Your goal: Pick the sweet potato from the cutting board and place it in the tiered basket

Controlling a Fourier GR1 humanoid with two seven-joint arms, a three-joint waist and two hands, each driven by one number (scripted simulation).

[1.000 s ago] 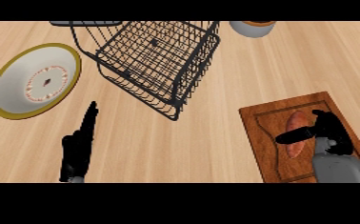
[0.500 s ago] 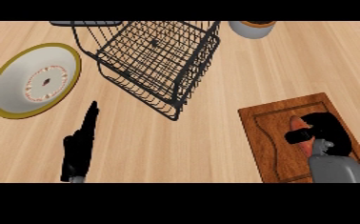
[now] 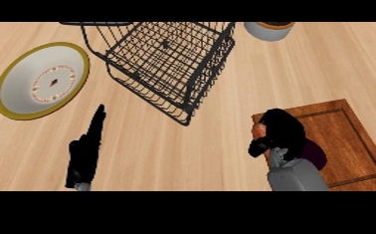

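Note:
The black wire tiered basket [image 3: 165, 61] stands at the upper middle of the counter. At the lower right lies a wooden cutting board [image 3: 341, 128]. My right hand [image 3: 280, 134] is over the board's left edge, fingers curled round the sweet potato [image 3: 258, 128]. Only an orange sliver of the potato shows at the hand's left, and a dark purple shape at its right; the rest is hidden. The hand is below and to the right of the basket, apart from it. My left hand [image 3: 86, 151] rests open at the lower left, fingers straight and pointing up the counter.
A white plate with a yellow rim [image 3: 44, 81] lies at the left, next to the basket. A grey cup with an orange rim [image 3: 269, 30] stands at the top right, beyond the basket.
My right hand has closed over the sweet potato and moved left, from the board's middle to its left edge. The left hand has stayed still.

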